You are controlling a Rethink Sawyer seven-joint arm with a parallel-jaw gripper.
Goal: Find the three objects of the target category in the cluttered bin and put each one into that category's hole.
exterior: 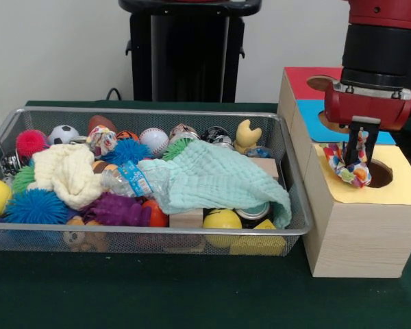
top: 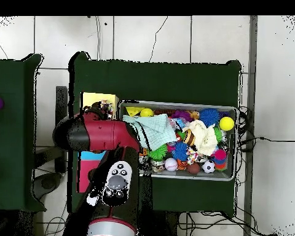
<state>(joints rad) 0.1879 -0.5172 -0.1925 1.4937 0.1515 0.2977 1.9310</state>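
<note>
My gripper (exterior: 358, 159) is shut on a knotted cloth toy of white fabric with red, blue and yellow dots. It holds the toy just over the yellow-topped box (exterior: 404, 185), at the left rim of its round hole (exterior: 382, 175). A second knotted cloth toy (exterior: 101, 140) lies at the back of the wire mesh bin (exterior: 151, 234), near a small soccer ball (exterior: 64, 133). No third cloth toy shows. In the overhead view the arm (top: 104, 135) covers the gripper, which sits over the yellow box (top: 98, 98) beside the bin (top: 174, 103).
The bin holds a mint cloth (exterior: 212, 178), a cream cloth (exterior: 68, 171), a plastic bottle (exterior: 127, 179), spiky balls (exterior: 35, 205), a baseball (exterior: 153, 140) and yellow balls (exterior: 221, 219). A blue-topped box (exterior: 314, 118) and a red-topped box with a hole (exterior: 320, 83) stand behind the yellow one.
</note>
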